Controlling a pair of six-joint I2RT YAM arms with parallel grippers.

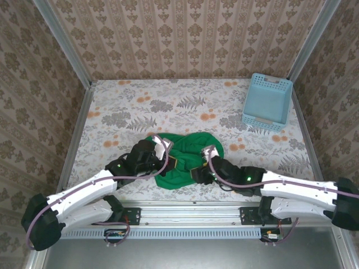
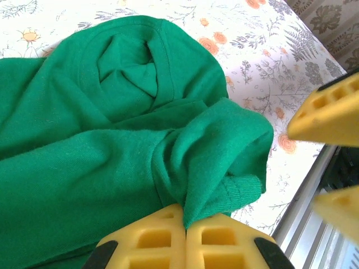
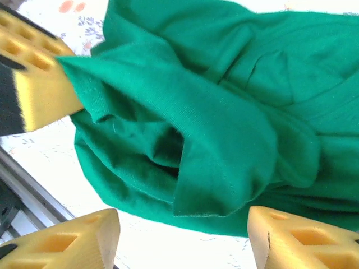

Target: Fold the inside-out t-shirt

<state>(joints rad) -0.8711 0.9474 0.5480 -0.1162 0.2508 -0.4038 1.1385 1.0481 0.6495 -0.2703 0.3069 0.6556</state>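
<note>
- The shirt [image 1: 185, 150] is a crumpled green heap on the desk [image 1: 140, 101], at the near edge in the middle, between the two arms.
- The heap is wider than it is deep, so its long axis runs left to right, roughly along the desk's near edge. The ribbed collar shows in the left wrist view, toward the far side.
- The left tool [image 2: 185, 224] is clamped tight on a bunched fold at the heap's left side, its fingers pressed together with cloth pinched between them.
- The right tool [image 3: 183, 216] is spread wide and grips nothing. A loose flap of the shirt hangs between its two fingers. Whether either finger touches the cloth cannot be told.
- The relation that matters is that the flap lies straight ahead of the right tool, inside its gap. Judging from this, a grasp would call for closing more than reaching.
- Both tools are at the shirt, close together. The left one already has a hold, and the right one is the free one.
- The basket [image 1: 268, 103] stands at the far right corner, well apart from the shirt.
- Count: one shirt, one basket, two arms, two tools.
</note>
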